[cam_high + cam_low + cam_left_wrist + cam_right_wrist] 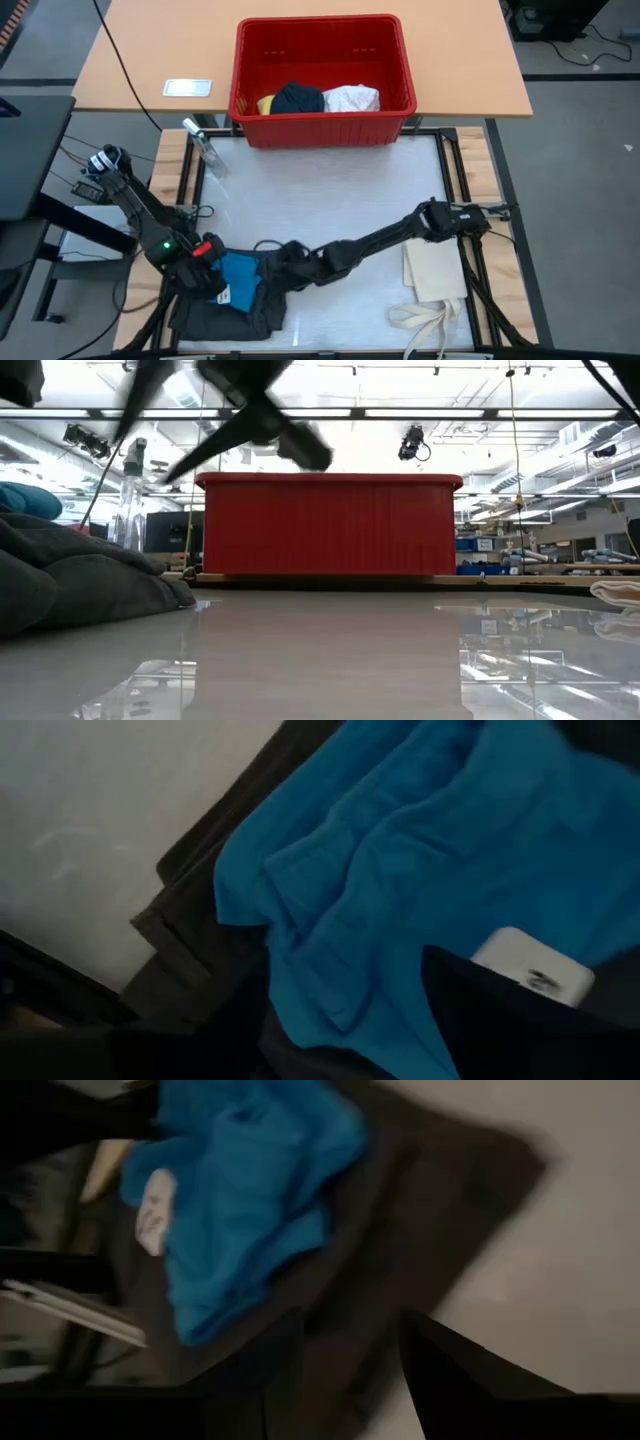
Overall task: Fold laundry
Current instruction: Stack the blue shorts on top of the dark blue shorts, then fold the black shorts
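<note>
Both grippers sit low at the near left corner of the table, over the same heap of cloth. We see our right gripper [283,262] reaching across from the right side, its fingers [455,1380] spread apart with bare grey fabric showing between them, hovering at the right edge of the dark grey shorts [225,312]. Our left gripper [212,275] comes in from the left edge and rests against the bright blue cloth [243,280], which lies crumpled on top of the shorts; its fingers are parted. A white label [532,973] shows on the blue cloth, just beside the left gripper.

Further out, a cream tote bag [432,272] lies flat near the right edge of the table [330,200]. At the far side stands a red basket [322,120] holding yellow [266,104], navy [299,98] and white [352,98] pieces, well apart from both grippers.
</note>
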